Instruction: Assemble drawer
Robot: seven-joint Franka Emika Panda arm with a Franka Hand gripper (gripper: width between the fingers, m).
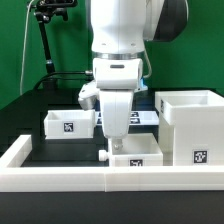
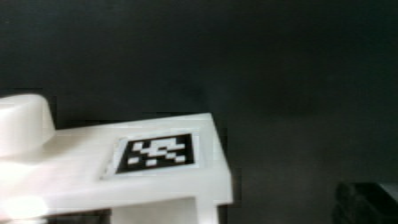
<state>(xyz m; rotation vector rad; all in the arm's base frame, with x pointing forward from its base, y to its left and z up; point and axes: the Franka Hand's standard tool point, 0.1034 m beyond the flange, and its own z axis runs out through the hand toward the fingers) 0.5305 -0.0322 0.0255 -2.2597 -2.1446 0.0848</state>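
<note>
Knobbed tray (image 1: 138, 152) sits on the tabletop (image 1: 28, 125) directly beneath the tool (image 1: 114, 138), with its knob (image 1: 104, 156) on the exterior view's left, close to the border wall (image 1: 60, 178). In the wrist view, the tray's tag (image 2: 157, 152) lies just beside one finger (image 2: 18, 125). We read the tool as wide, clamping nothing.

Second tray (image 1: 68, 124) lies off the tool toward the exterior view's left. Housing (image 1: 195, 122) stands off it toward the exterior view's right. Neither tray is in the housing.

We judge the step to be tray placement. Next move calls for closing on a tray wall, then lining the tray up with the housing's opening, which we cannot see.
</note>
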